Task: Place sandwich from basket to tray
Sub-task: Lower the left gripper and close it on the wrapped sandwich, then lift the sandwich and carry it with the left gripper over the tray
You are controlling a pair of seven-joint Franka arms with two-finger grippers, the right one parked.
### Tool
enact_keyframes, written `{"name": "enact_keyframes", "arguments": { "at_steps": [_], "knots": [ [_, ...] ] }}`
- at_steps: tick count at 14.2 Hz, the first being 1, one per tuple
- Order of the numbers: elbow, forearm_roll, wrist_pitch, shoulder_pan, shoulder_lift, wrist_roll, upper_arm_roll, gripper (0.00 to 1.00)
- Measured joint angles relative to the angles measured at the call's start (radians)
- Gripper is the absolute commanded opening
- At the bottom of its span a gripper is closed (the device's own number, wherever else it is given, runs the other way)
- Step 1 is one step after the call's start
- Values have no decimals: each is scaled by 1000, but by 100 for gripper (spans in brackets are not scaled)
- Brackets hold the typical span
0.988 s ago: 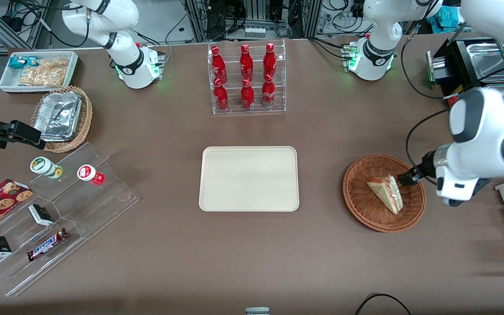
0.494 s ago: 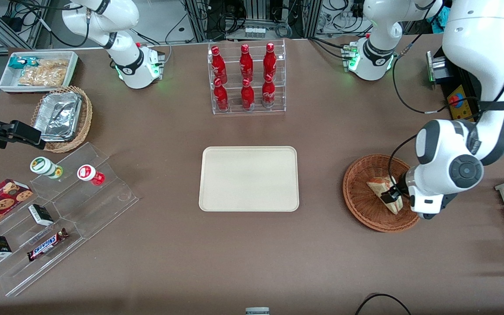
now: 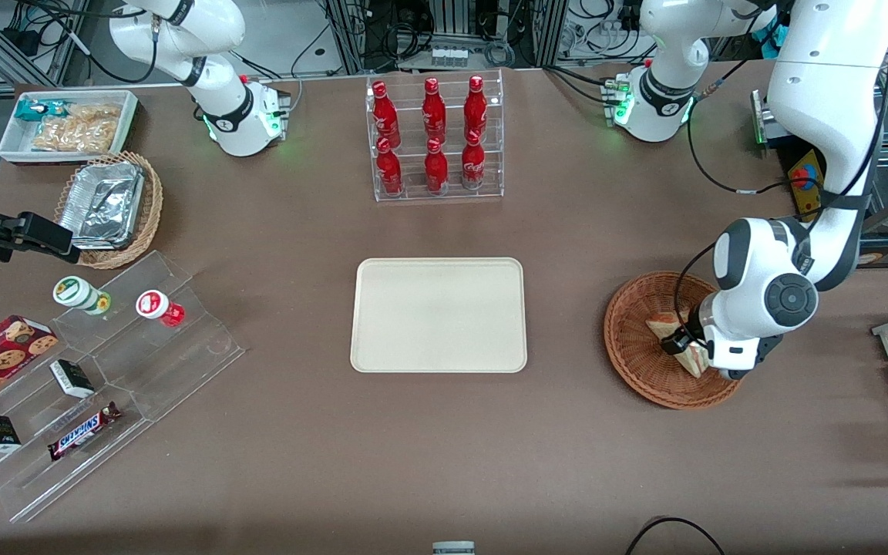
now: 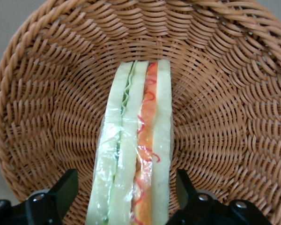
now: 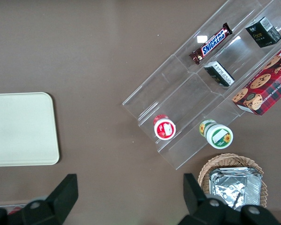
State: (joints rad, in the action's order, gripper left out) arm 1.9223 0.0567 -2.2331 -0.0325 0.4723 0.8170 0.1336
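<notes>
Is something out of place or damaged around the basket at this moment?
Nothing stands out. The sandwich lies in the basket, its wrap looking whole. The gripper is open, one finger on each side of the sandwich. The tray is bare.

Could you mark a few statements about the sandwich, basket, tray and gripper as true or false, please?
1. The sandwich lies in the basket. True.
2. The tray holds the sandwich. False: nothing lies on the tray; the sandwich is in the basket.
3. The gripper is open, with one finger on each side of the sandwich. True.
4. The gripper hangs above the tray. False: it is down in the basket, at the sandwich.
5. The basket sits toward the working arm's end of the table from the tray. True.
6. The fingers pinch the sandwich. False: gaps show between both fingers and the bread.
</notes>
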Motion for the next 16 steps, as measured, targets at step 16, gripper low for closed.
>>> {"name": "enact_keyframes", "arguments": {
  "at_steps": [16],
  "knots": [
    [-477, -2, 390, 505, 88, 45, 25, 25]
  ]
}}
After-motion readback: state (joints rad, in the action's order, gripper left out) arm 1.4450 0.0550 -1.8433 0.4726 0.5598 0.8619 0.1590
